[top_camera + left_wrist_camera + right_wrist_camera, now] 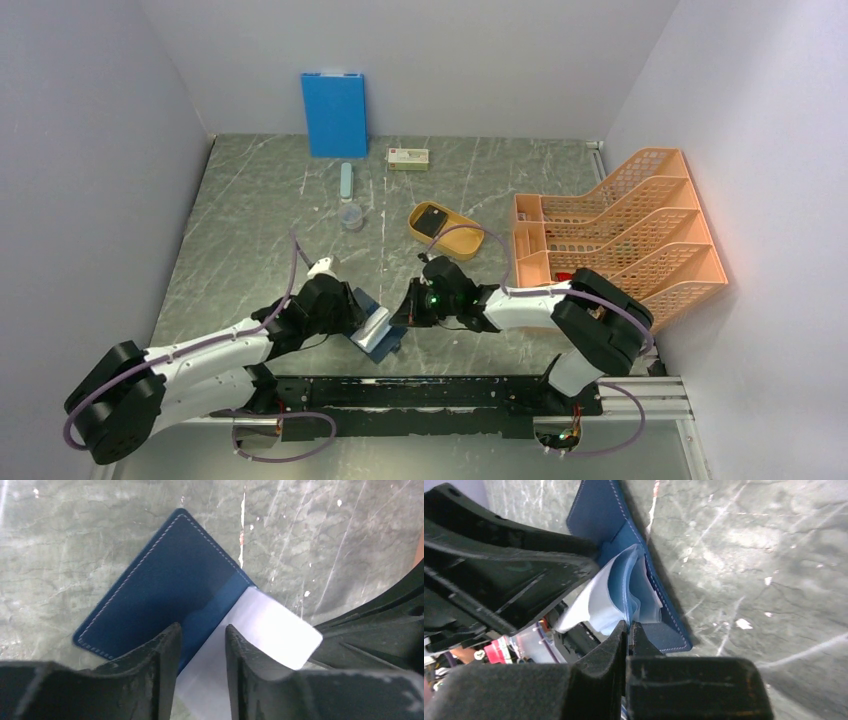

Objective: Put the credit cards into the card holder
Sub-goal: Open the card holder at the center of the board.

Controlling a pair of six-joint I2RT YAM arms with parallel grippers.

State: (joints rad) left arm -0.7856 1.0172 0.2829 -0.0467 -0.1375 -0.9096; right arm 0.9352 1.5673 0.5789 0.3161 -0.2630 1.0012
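The navy card holder (165,580) lies on the marble table close to the arm bases, also seen from above (365,303). Its thin, soft inner sleeves look white. My left gripper (202,650) hovers right over the sleeves' near end, jaws a little apart, with the sleeves and the navy cover under the gap and not pinched. My right gripper (629,627) is shut on a sleeve's light blue edge, holding it up from the cover. Seen from above, the left gripper (368,322) and the right gripper (408,312) nearly touch.
A yellow oval tray (462,240) with a dark flat item in it sits mid-table. An orange file rack (620,230) stands at the right. At the back a bright blue board (335,113) leans on the wall, near a small box (408,158), a clear cup (351,215) and a pale stick (346,181).
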